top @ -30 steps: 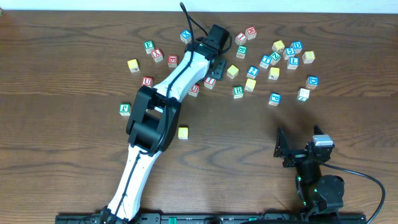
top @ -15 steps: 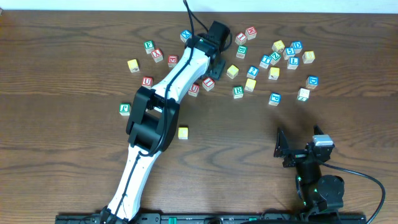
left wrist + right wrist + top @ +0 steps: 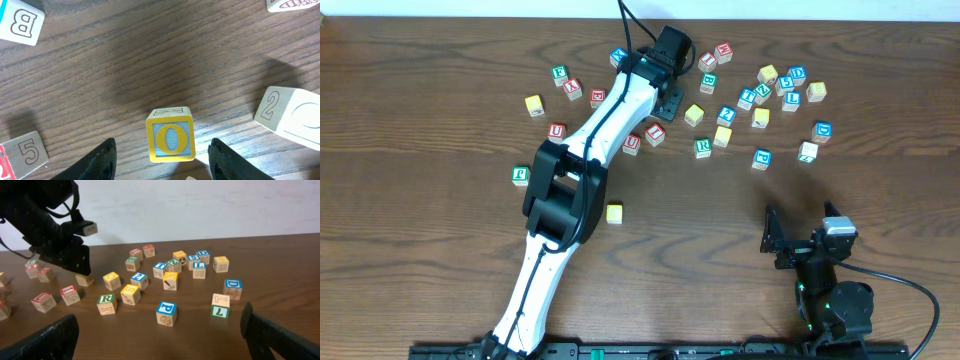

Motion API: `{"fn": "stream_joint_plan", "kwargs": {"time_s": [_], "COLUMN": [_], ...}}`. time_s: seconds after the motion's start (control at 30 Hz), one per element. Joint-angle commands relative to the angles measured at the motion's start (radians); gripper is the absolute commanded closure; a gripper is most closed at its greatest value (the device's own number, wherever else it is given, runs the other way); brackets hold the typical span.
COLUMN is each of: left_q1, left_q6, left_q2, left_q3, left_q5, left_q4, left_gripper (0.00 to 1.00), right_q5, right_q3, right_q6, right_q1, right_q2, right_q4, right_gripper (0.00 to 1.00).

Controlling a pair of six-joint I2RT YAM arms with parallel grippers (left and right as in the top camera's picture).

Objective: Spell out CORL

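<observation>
— The left arm [image 3: 610,120] has risen a little. How is it placed now?
— With the left gripper [image 3: 162,145] astride the O [image 3: 170,136]: jaws half open, flanking it, clear of both sides, holding nothing. R [image 3: 104,299] and L [image 3: 199,266] lie farther right. The right gripper [image 3: 160,332] gapes wide, empty.

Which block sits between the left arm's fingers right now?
The yellow-edged block showing an O, centred between both fingers but not gripped; the B block, 5 block and 2 block lie off to the sides.
</observation>
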Motion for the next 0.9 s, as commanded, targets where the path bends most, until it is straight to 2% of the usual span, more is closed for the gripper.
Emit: {"fn": "stream_joint_plan", "kwargs": {"time_s": [0.0,0.2,0.37,0.47,0.87], "left_q1": [0.005,0.005,0.005,0.005,0.005], "left_q6": [0.01,0.01,0.009,0.009,-0.002], "left_q2": [-0.037,-0.022,-0.006,-0.005,-0.003], "left_q3": [0.022,0.022,0.022,0.022,0.019], "left_q5": [-0.014,-0.014,-0.014,-0.014,-0.014], "left_q4": [0.0,0.011,0.019,0.024,0.031], "left_gripper": [0.44,0.47,0.45,0.39,0.39], "right_q5": [-0.005,-0.005,-0.005,-0.005,-0.005], "right_q3": [-0.002,-0.002,-0.002,-0.002,-0.002], "right_q6": [-0.013,-0.013,-0.013,-0.013,-0.013], "right_q1": [-0.011,-0.011,-0.011,-0.011,-0.011], "right_q2": [-0.007,-0.007,-0.007,-0.007,-0.007], "right_q4": [-0.004,-0.004,-0.004,-0.004,-0.004], "right_gripper": [0.01,0.01,0.01,0.01,0.01]}}
